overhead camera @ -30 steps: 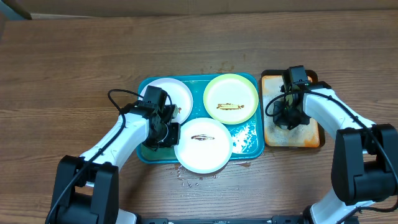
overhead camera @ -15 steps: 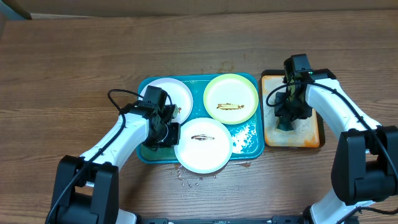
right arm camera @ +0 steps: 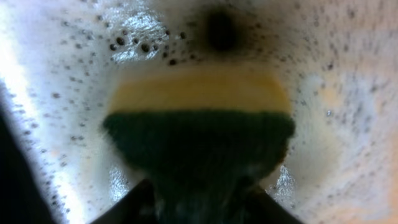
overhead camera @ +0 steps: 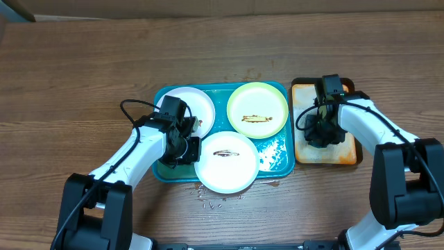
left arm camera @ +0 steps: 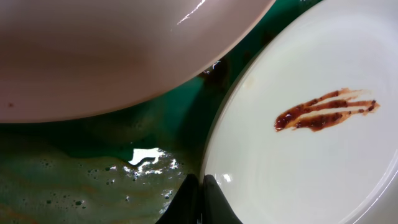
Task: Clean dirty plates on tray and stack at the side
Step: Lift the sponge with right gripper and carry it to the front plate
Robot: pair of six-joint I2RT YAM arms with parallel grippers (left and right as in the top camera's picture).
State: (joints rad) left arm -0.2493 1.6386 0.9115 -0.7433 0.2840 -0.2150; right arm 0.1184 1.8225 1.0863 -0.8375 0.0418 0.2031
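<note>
The teal tray (overhead camera: pixel 277 154) holds three plates. A white plate (overhead camera: pixel 196 104) lies at its back left and a yellow-green plate (overhead camera: pixel 257 110) with a brown smear at its back right. Another white plate (overhead camera: pixel 227 163) with a dark smear sits in front, overhanging the tray's front edge. My left gripper (overhead camera: pixel 183 147) is shut on that front plate's left rim. In the left wrist view its fingers (left arm camera: pixel 200 200) pinch the rim of the smeared plate (left arm camera: pixel 311 149) above the wet tray (left arm camera: pixel 93 168). My right gripper (overhead camera: pixel 320 135) is closing on a green-and-yellow sponge (right arm camera: pixel 199 134), pressed into foam.
A smaller orange tray (overhead camera: pixel 347 156) with a black rim lies right of the teal one, covered in soapy foam (right arm camera: pixel 348 93). Small wet specks (overhead camera: pixel 211 203) dot the wooden table just in front of the teal tray.
My right gripper shifted up and right over the orange tray half a second ago, and has since come back down onto the foam. The left arm and the plates have stayed still.
</note>
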